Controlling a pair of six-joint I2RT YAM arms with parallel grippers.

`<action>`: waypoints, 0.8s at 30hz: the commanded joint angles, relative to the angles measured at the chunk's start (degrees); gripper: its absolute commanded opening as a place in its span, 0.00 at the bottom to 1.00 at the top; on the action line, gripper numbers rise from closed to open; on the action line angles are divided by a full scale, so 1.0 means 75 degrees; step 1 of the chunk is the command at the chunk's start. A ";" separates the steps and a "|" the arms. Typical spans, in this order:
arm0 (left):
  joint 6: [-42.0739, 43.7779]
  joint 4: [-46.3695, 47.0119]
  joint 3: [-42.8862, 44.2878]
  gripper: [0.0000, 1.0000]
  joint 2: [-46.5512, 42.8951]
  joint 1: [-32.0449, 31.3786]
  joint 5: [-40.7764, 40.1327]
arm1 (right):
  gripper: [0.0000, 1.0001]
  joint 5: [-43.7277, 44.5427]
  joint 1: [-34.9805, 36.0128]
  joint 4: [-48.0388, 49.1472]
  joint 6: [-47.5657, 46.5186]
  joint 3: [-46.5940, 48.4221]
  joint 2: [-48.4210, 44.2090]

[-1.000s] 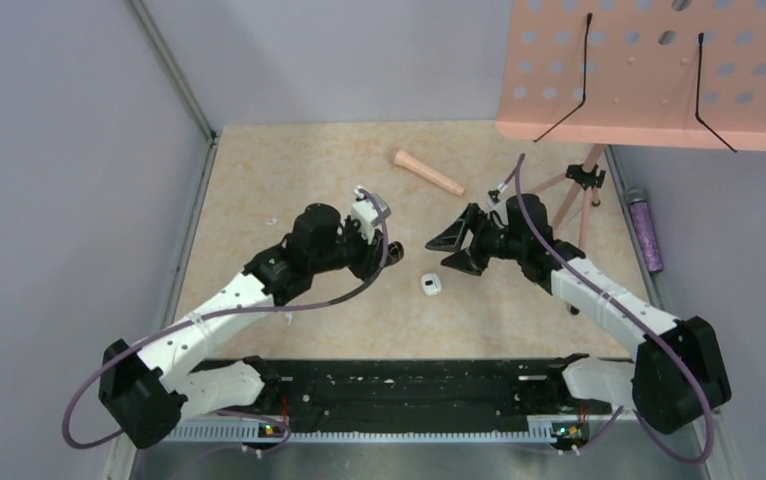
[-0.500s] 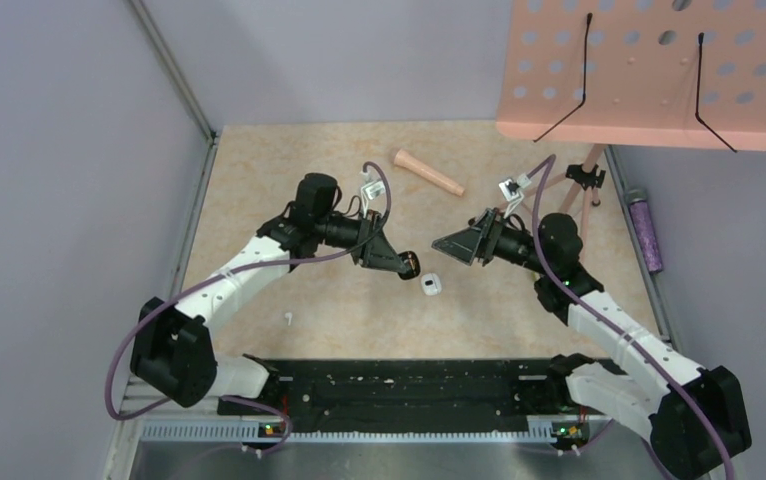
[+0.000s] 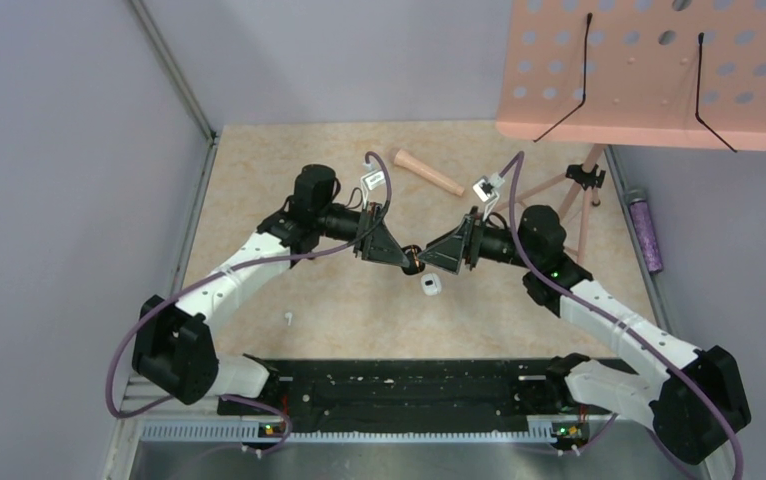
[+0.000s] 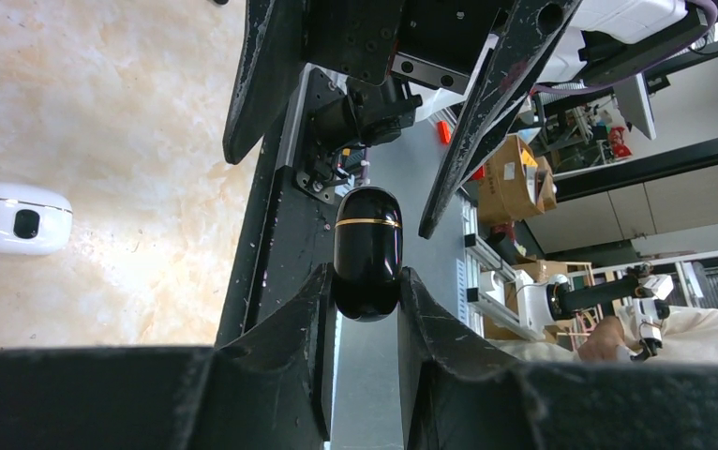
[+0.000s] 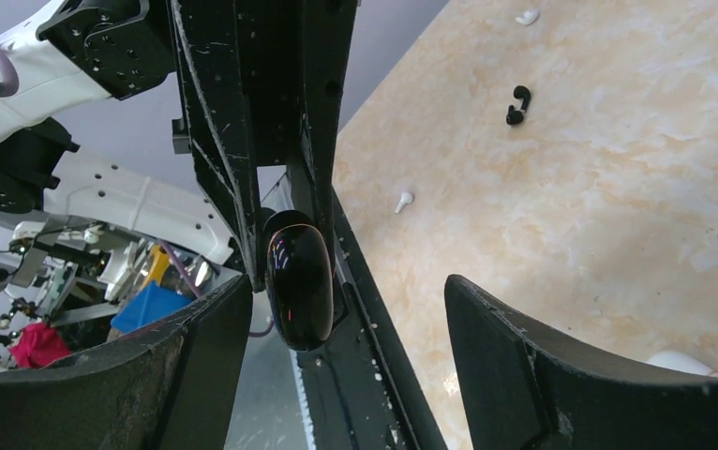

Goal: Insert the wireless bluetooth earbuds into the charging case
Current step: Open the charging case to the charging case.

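One white earbud [image 3: 288, 319] lies on the counter [image 3: 259, 170] beside the left arm, well apart from both cases. The right wrist view shows a second small white piece [image 5: 527, 16] farther off, too small to tell whether it is the mate, and a black earbud [image 5: 518, 104] near it. The white case [image 3: 431, 285] sits on the counter just below where the arms meet and looks closed. The black case [image 4: 367, 253], with a gold seam and also closed, is up in the air.

The main risk is the black case slipping. It is glossy and rounded and pinched only at one end, so an off-centre or pushing contact from the other arm could squirt it out onto the counter. No earbud is in hand, and neither lid is open. The white earbuds may also belong to the white case rather than the black one.

The left tool [image 4: 365, 281] is clamped on the black case's lower end. The right tool [image 5: 346, 281] is spread wide and holds nothing, its fingers flanking the free end of the case without touching it.
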 commanded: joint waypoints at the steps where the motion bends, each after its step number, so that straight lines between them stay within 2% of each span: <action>1: -0.0102 0.0449 0.0281 0.00 0.0035 0.0015 0.0249 | 0.74 -0.0007 0.0064 0.0163 -0.0205 0.0192 0.0053; 8: -0.0203 0.0568 0.0333 0.00 0.0029 0.0025 0.0375 | 0.72 0.0015 0.0067 -0.0315 -0.0332 0.0374 0.0319; 13: -0.0200 0.0593 0.0347 0.00 -0.0031 0.0017 0.0420 | 0.70 0.0532 0.0015 -0.1127 -0.0707 0.0464 0.0227; 24: 0.0058 0.0308 0.0294 0.00 -0.0073 0.0017 0.0555 | 0.70 0.0065 -0.0368 -0.0966 -0.0405 0.0322 0.0036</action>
